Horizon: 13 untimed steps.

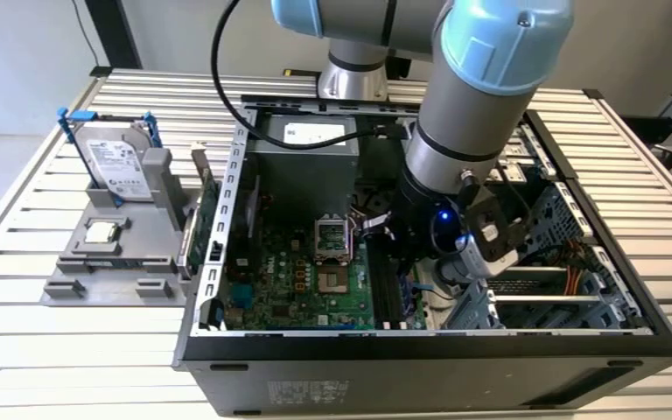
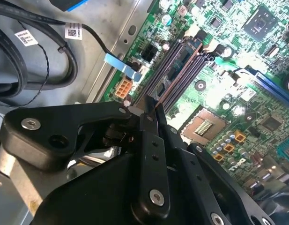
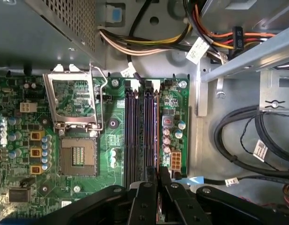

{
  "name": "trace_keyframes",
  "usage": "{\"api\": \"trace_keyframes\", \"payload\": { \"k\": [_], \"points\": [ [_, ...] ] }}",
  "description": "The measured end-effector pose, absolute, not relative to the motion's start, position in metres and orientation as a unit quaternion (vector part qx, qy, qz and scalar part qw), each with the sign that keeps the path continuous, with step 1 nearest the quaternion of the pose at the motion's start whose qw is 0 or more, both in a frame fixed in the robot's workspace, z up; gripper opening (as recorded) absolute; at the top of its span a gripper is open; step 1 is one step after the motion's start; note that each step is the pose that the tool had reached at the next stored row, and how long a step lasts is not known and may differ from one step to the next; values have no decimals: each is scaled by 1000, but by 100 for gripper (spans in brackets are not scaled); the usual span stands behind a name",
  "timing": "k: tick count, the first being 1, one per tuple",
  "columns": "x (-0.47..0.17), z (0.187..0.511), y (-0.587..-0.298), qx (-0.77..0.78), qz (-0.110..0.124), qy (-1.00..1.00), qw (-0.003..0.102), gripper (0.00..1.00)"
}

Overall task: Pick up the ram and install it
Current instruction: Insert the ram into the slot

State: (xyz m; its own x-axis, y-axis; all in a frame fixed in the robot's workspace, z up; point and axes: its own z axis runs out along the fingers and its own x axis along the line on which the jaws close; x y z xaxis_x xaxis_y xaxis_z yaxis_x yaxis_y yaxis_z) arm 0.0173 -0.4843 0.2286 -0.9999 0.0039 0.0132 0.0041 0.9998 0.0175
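The ram (image 1: 206,223), a long green stick, stands on its edge at the memory slots inside the case, under my fingertips. My gripper (image 1: 388,232) hangs low inside the open computer case, right at the ram. Both wrist views show its black fingers pressed together, gripper (image 2: 156,107) and gripper (image 3: 158,171), with the thin edge of the ram between them. The fingertips sit over one end of the dark memory slots (image 3: 140,131), which lie beside the open processor socket (image 3: 78,154) on the green motherboard.
A silver hard drive (image 1: 120,162) with blue rails and a small square chip (image 1: 102,233) rest on the grey fixture just outside the case wall. Black cables (image 3: 247,140), coloured wire bundles and the drive cage crowd the case beside the slots. The power supply (image 1: 307,140) sits at the case's far end.
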Motion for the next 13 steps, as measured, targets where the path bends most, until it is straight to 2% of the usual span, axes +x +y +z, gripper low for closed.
{"api": "trace_keyframes", "payload": {
  "k": [5,10,13],
  "points": [
    [17,226,-484,-3,-10,-1000,7,0],
    [17,223,-484,-4,-25,-1000,6,0],
    [17,223,-483,-4,-25,-1000,6,0]
  ]
}}
